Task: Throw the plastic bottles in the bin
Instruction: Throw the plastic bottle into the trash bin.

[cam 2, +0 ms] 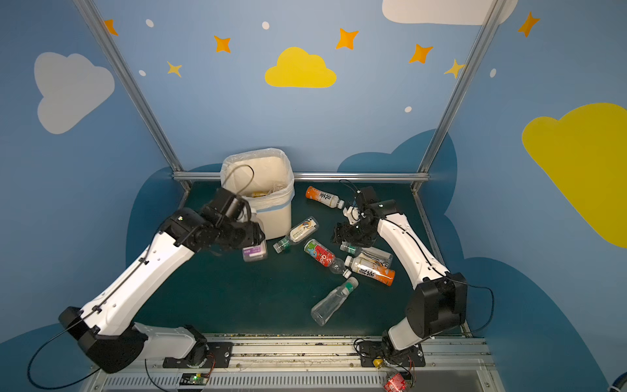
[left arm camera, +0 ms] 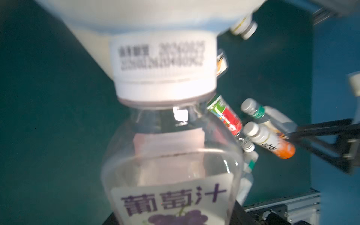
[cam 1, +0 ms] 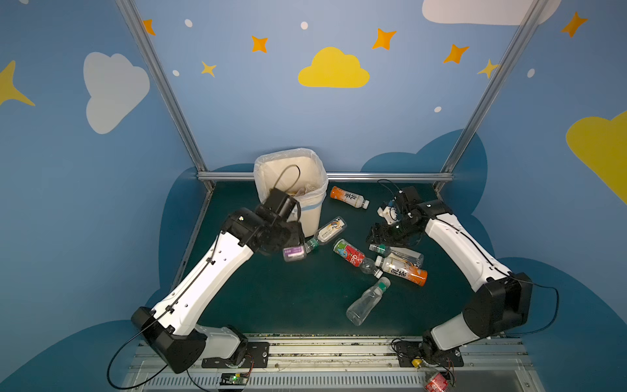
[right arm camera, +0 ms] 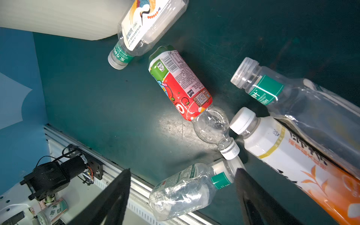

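The cream bin (cam 1: 291, 163) with its bag liner stands at the back of the green table, with bottles inside. My left gripper (cam 1: 290, 246) is shut on a clear purple-labelled bottle (cam 1: 293, 253) (left arm camera: 171, 165) with a white cap, just in front of the bin's left corner. My right gripper (cam 1: 380, 234) (right arm camera: 183, 169) hangs open over a cluster: a red-labelled bottle (cam 1: 351, 256) (right arm camera: 181, 83), a clear green-banded bottle (cam 1: 400, 253), and an orange-and-white tea bottle (cam 1: 402, 269). Other bottles lie apart: a crane-labelled one (cam 1: 327, 230), an orange one (cam 1: 349, 197), a clear one (cam 1: 368, 302).
Aluminium posts and a back rail (cam 1: 373, 176) fence the table. A metal rail (cam 1: 339, 349) with both arm bases runs along the front edge. A small red can (cam 1: 436, 381) sits below that rail at the right. Blue walls close in both sides.
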Robot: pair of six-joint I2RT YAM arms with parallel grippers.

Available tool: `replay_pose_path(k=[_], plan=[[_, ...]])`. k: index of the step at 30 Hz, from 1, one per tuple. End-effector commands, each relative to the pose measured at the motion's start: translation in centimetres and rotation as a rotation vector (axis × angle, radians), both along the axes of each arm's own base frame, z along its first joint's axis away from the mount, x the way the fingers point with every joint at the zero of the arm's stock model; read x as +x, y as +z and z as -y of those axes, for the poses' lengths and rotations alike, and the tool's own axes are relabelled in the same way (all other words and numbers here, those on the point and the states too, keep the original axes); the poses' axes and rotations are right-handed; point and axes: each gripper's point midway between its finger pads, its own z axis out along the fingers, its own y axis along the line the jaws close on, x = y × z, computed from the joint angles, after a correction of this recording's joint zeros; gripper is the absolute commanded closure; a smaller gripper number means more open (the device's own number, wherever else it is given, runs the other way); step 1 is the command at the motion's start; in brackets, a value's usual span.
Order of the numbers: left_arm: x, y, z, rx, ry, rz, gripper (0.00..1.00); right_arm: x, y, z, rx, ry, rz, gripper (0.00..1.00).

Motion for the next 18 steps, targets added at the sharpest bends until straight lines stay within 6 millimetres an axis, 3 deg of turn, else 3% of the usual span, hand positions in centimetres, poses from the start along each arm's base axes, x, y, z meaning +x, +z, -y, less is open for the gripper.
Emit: replay_pose_path(k=[1,3,5,7,12,18], plan=[[5.5,4.8,-2.7,0.049,0.024,0.148,0.28,0.0,1.4,-0.8,0.027,0.009,0.031,0.15],[9.1,7.3,-3.4,0.054,0.040,0.213,0.00,-0.2,1.4,-1.0,0.035,0.009,0.032,0.15],[11.9,9.3,-2.8,0.044,0.027,0.251,0.00,-0.5,1.4,-1.0,0.029,0.009,0.033,0.15],[12.9,10.9,-2.3,0.042,0.007,0.281,0.00,-0.9,1.6,-0.7,0.020,0.008,0.039,0.15],[12.0,12.6,-2.8,-0.005,0.036,0.334,0.00,-1.5,1.6,0.2,0.000,-0.016,0.051,0.15],[8.2,12.8,-4.4,-0.003,0.067,0.333,0.00,-1.5,1.4,0.2,-0.010,-0.011,0.044,0.15]])
